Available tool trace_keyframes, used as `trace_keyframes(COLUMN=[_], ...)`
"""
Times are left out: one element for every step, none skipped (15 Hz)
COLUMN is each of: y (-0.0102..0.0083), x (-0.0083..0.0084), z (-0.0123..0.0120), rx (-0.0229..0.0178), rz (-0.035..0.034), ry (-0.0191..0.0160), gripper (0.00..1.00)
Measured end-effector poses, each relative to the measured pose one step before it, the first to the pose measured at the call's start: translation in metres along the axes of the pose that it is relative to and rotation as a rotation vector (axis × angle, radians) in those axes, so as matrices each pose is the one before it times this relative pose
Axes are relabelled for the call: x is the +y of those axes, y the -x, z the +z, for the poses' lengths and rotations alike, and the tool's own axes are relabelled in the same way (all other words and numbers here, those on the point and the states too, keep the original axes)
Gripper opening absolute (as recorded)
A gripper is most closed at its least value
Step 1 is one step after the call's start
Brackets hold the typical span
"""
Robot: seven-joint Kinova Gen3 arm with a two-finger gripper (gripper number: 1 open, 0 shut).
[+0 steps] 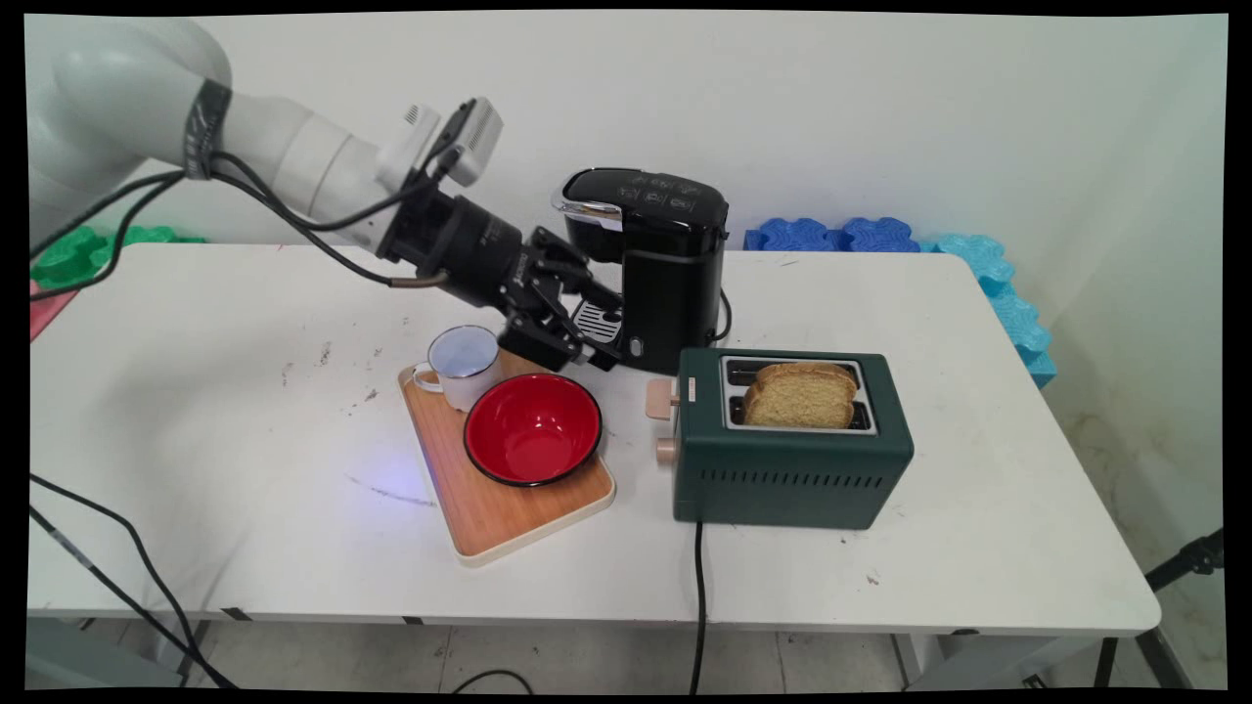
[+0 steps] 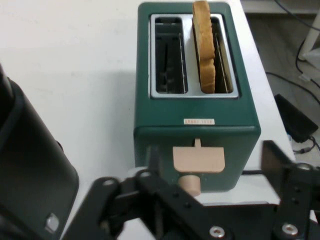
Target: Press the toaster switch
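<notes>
My gripper [image 1: 590, 337] is open and empty, low over the table between a black coffee machine [image 1: 670, 269] and a wooden tray [image 1: 509, 518]. It points at a dark green toaster [image 1: 787, 469] a short way off. In the hand view the toaster [image 2: 197, 135] faces me with its beige lever [image 2: 198, 160] and a round knob [image 2: 190, 183] just beyond my gripper [image 2: 212, 165]. One slice of bread [image 2: 204, 45] stands in the toaster's right slot; the left slot is empty. The coffee machine [image 2: 30, 175] fills the left edge.
On the tray stand a white enamel mug [image 1: 460, 364] and a red bowl [image 1: 532, 427], right below my wrist. The toaster's black cord [image 1: 698, 587] hangs over the table's front edge. Blue foam blocks [image 1: 880, 235] and green ones [image 1: 78, 249] lie along the back.
</notes>
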Motion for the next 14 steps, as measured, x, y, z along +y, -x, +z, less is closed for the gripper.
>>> trace_keyframes(y=[0.00121,0.00072,0.00110,0.00069,0.00094,0.00061,0.00086,0.00078,0.00065,0.00065,0.00037,0.00050,0.00063,0.00040], x=[-0.00019,-0.00006,-0.00001,0.00000,-0.00001,0.00001,0.00013,0.00014,0.00028,0.00012,0.00007,-0.00010,-0.00009,-0.00030], z=[0.00334,0.00219,0.00322,0.00210,0.00317,0.00197,0.00290,0.00339,0.00310,0.00264,0.00174,0.00270,0.00309,0.00308], rx=[-0.00435,-0.00259,-0.00405,-0.00288,-0.00414,-0.00262,-0.00349,-0.00376,-0.00325,-0.00320,-0.00222,-0.00293,-0.00352,-0.00272], rz=[0.00155,-0.00004,-0.00149,-0.00151,-0.00219,-0.00135,-0.00225,-0.00220,-0.00174,-0.00106,-0.00045,0.00000,0.00004,-0.00004], ry=[0.00154,0.00126,0.00163,0.00127,0.00168,0.00081,0.00155,0.00209,0.00189,0.00134,0.00102,0.00110,0.00119,0.00088], gripper=[0.00,0.00,0.00,0.00,0.00,0.00,0.00,0.00,0.00,0.00,0.00,0.00,0.00,0.00])
